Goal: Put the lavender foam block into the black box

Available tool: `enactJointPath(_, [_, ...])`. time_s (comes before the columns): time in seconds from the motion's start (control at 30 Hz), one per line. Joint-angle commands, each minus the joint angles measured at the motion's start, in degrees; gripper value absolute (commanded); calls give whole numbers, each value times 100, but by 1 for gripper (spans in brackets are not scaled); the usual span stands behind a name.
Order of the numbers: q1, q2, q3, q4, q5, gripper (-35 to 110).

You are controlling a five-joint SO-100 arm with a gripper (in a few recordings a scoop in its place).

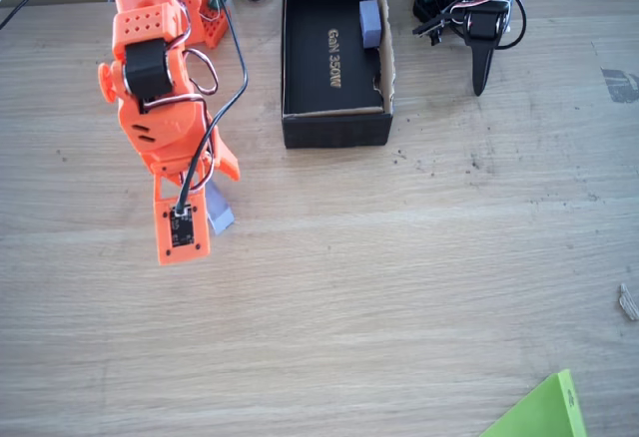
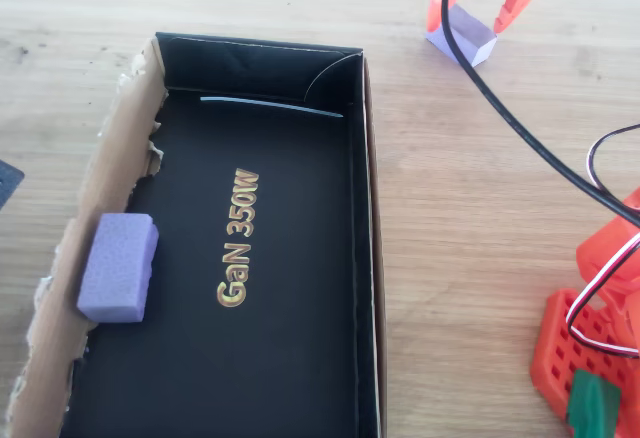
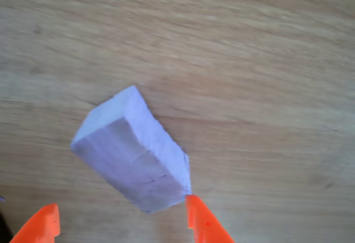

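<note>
Right under the wrist camera lies the lavender foam block [image 3: 133,151], angled on the bare wooden table [image 3: 249,60], and the orange gripper [image 3: 119,221] has its two fingertips spread wide, one tip [image 3: 202,218] just touching the block's near corner, the other well clear, nothing held. From the overhead view the same fingers straddle the block [image 2: 462,36] on the table, out beyond the box's short end wall. In the fixed view the orange arm [image 1: 160,78] hangs over the block [image 1: 220,213], most of it hidden, well apart from the black box [image 1: 334,128]. Inside that box, a second lavender block [image 2: 118,268] rests on the black floor against the torn brown cardboard edge [image 2: 100,178], beside the gold "GaN 350W" lettering [image 2: 238,238].
</note>
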Motion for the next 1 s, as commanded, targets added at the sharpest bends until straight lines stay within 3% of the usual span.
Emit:
enactJointPath(0.0, [9,167,-185,88,114,31])
enactJointPath(0.97, [62,-237,-281,-308,-88,31])
